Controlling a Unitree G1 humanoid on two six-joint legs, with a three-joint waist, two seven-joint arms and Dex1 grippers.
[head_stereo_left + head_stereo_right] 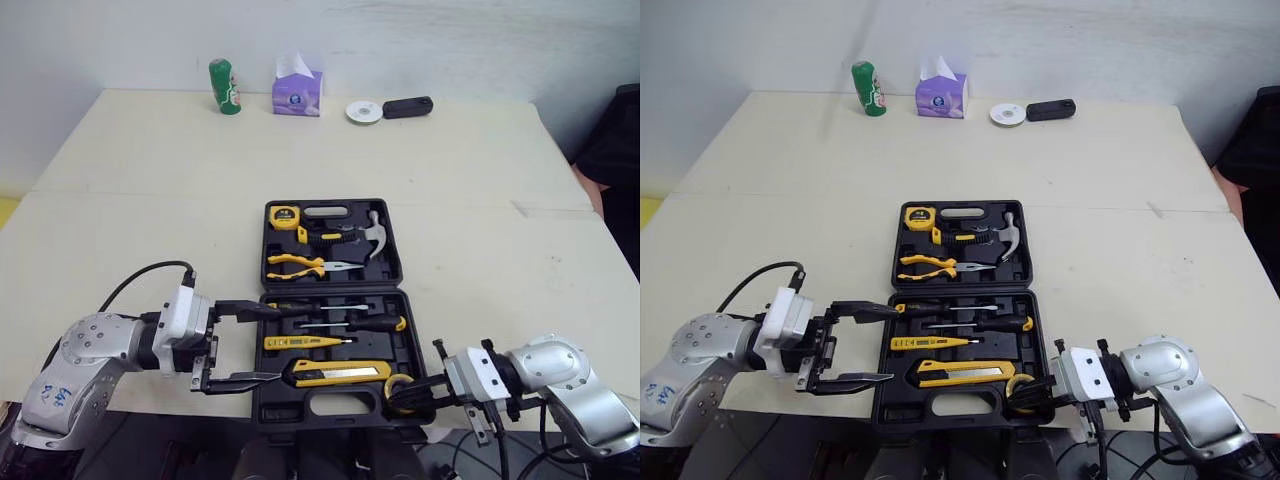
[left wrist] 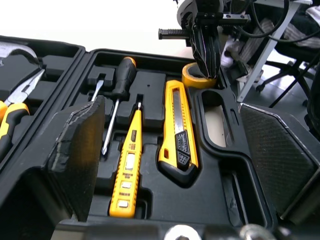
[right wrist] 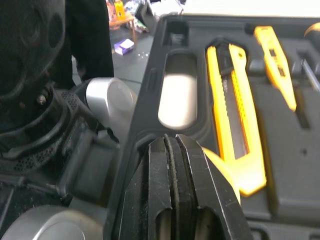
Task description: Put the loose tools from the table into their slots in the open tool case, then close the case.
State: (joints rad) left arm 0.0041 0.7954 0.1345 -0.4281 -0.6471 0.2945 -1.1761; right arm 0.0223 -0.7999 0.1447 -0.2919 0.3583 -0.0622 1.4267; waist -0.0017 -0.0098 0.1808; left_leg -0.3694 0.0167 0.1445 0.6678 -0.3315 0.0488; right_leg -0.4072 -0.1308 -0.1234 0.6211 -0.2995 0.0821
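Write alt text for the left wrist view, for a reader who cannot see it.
An open black tool case holds two screwdrivers, a yellow voltage tester and a yellow utility knife in moulded slots. Beyond them the right gripper, shut, points onto a yellow tape roll; the open left gripper frames the foreground.

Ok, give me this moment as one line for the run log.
left gripper: open, at left edge of tool case | right gripper: shut, tips at yellow tape roll in case corner | case: open
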